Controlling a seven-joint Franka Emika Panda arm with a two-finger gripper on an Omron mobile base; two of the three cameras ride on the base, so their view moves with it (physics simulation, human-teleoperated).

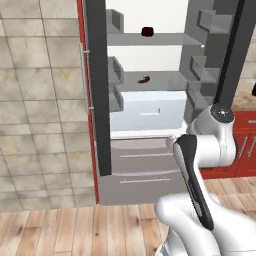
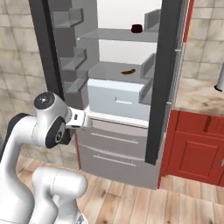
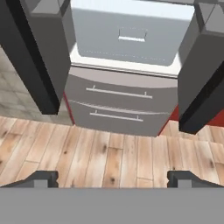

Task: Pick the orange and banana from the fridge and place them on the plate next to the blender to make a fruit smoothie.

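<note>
- While the fridge (image 1: 150,100) stands with both doors swung wide, your gripper (image 3: 112,178) hangs low in front of it, aimed at the two grey freezer drawers (image 3: 120,107) and the wooden floor (image 3: 109,157), with the fingers (image 3: 41,178) spread wide and holding nothing.
- The banana (image 1: 144,79) lies on the middle glass shelf (image 1: 150,82), towards the back, a small dark curved shape well above where the hand now points.
- On the shelf above sits a small dark red, roundish thing (image 1: 147,32); you cannot tell from here whether that is the orange, since nothing bright orange is to be seen inside.
- The likeliest slip, in my judgement, is picking the wrong item: if you take the dark red thing for the orange without a closer look, the task goes astray.
- Raising the hand to the banana means passing the pale crisper drawer (image 1: 147,112) and the door bins (image 1: 197,70) on either side; a wide swing of the elbow could clip a door or a bin.
- The banana is slim and lies flat, so fingers coming in too high would close on air, and too low would knock the glass.
- The plate and blender are out of sight, so the carry will need a base move with fruit in hand.
</note>
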